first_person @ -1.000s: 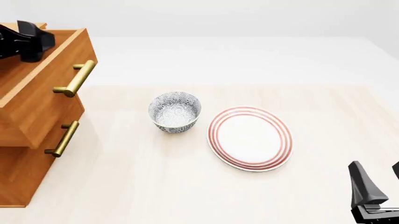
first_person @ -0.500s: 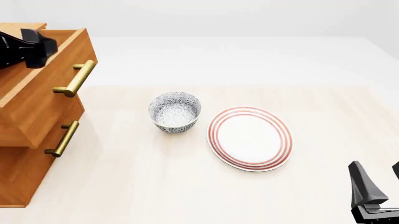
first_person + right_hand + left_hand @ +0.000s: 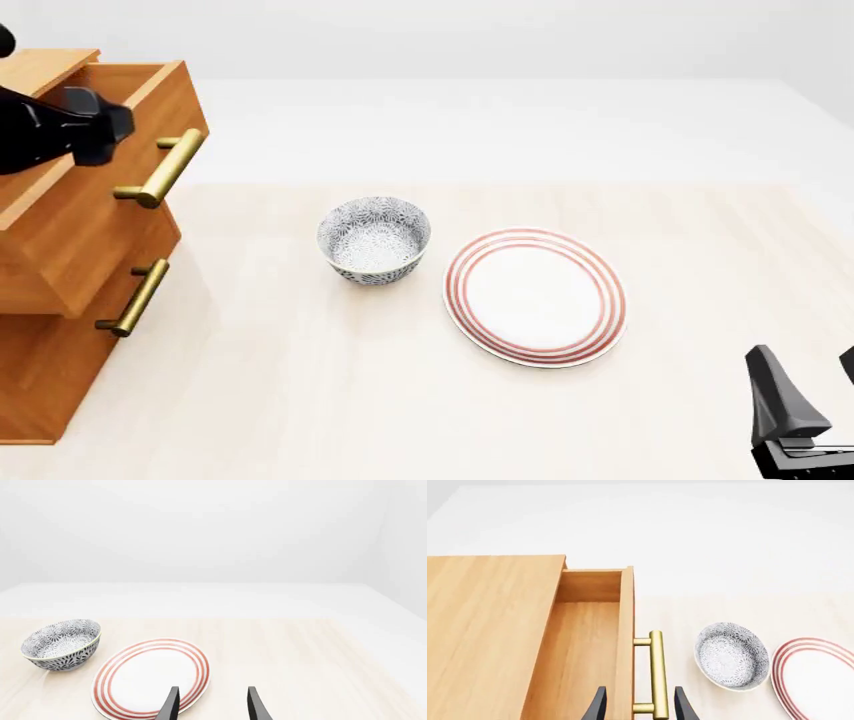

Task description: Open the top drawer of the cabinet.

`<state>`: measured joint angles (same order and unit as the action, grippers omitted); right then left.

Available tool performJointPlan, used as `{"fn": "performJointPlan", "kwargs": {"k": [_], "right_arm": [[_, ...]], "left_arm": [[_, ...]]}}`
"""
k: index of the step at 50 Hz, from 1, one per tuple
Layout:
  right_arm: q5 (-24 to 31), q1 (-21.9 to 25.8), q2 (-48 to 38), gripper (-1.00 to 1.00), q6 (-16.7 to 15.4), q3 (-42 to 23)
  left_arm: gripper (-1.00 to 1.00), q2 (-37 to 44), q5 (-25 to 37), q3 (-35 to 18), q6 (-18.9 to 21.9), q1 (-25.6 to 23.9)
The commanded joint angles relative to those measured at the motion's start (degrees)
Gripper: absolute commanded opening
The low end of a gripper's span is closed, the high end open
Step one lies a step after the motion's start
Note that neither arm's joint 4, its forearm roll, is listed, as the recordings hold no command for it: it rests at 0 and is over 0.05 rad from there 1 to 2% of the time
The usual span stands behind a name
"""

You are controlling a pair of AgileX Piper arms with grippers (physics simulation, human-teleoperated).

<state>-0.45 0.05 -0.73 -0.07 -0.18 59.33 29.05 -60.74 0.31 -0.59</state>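
At nine o'clock, the top drawer (image 3: 94, 190) stands pulled out of the cabinet (image 3: 54, 370). Left gripper (image 3: 639, 707) jaws hang released above the drawer, short of its brass handle (image 3: 657, 675). Right gripper (image 3: 210, 705) jaws are released too.

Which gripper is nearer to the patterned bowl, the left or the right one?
The left gripper is nearer, above the top drawer left of the bowl. The right gripper is farther, beyond the plate.

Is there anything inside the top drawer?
The top drawer is pulled out, and the part that shows is only bare wood. The rest is hidden under the cabinet top, and the near end is cut off by the picture edge, so something could be there.
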Motion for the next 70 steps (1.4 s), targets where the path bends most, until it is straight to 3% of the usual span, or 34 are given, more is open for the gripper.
{"fn": "performJointPlan", "kwargs": {"k": [1, 70], "right_arm": [[0.1, 0.0, 0.1, 1.0, 0.0, 0.0], [0.1, 0.0, 0.1, 1.0, 0.0, 0.0]], "left_arm": [[1.0, 0.5, -1.3, 1.7, -0.8, 0.1], [1.0, 4.2, -2.3, 3.2, -1.0, -4.4]]}}
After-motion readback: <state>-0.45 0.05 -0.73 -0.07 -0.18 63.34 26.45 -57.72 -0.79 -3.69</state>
